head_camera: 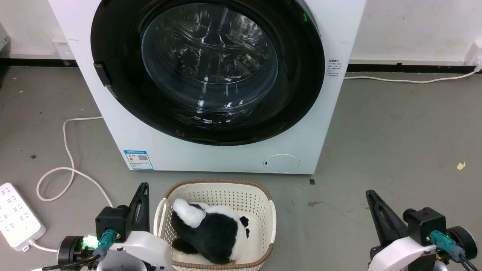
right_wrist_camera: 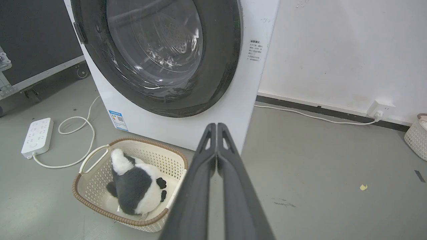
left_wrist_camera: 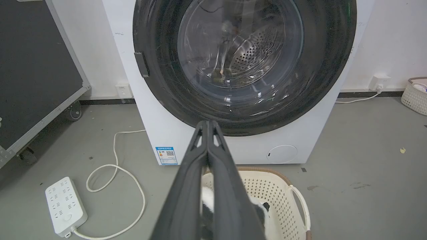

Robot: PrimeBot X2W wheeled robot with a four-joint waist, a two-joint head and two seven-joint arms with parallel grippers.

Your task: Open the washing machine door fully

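Both pairs of jaws are pressed together on nothing: our left gripper (left_wrist_camera: 207, 122) and right gripper (right_wrist_camera: 217, 125) hang low over the floor, tips aimed at the machine. Ahead of and above both, well apart from either, the door (head_camera: 207, 71) looks fully closed, flush in the white body (head_camera: 180, 150). The only purchase we can see is a small dark tab (head_camera: 102, 74) on its rim, up and to the left of the left jaws. We judge the hinge to be opposite, though it is hidden.

The main risk, as we read it, is grip. The ring is glossy and curved, so closed tips pushed at it would skate off. A pull anywhere but the tab would strain the latch without freeing it.

The basket (head_camera: 263, 194) with its panda (head_camera: 214, 233) sits between the two jaws, just before the machine, where a reaching arm could knock it. Left of the left jaws lie a cable (head_camera: 67, 150) and power strip (head_camera: 15, 214), which could snag us if we roll closer.
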